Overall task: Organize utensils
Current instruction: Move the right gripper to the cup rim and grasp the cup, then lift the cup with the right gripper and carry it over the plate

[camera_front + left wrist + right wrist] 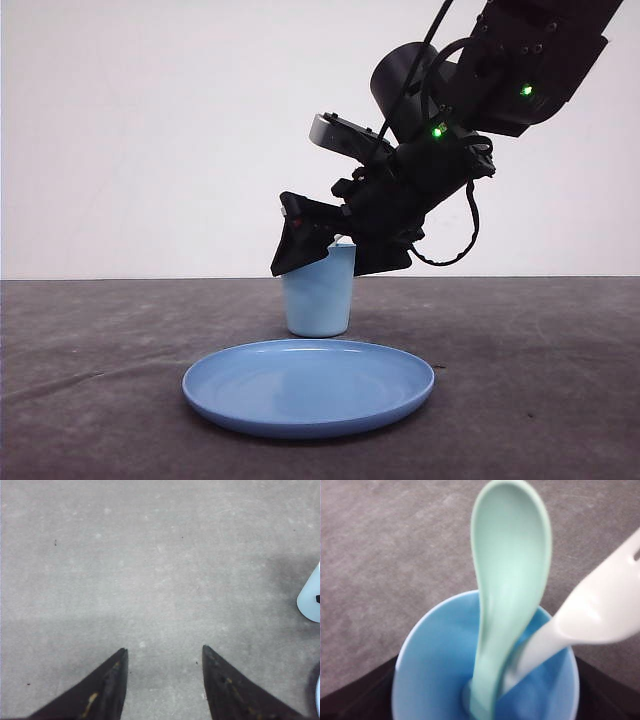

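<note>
Right gripper (338, 252) straddles my light blue cup (320, 295), jaw state unclear; mint spoon (512, 580) and white fork (590, 615) stand inside, handles down. Left gripper (165, 655) parted, idle.

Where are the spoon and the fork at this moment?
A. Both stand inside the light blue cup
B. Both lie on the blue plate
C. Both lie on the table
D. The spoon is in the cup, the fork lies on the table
A: the right wrist view shows the spoon and the fork standing with handles down inside the cup.

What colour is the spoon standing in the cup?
Pale mint green; the spoon shows best in the right wrist view.
</note>
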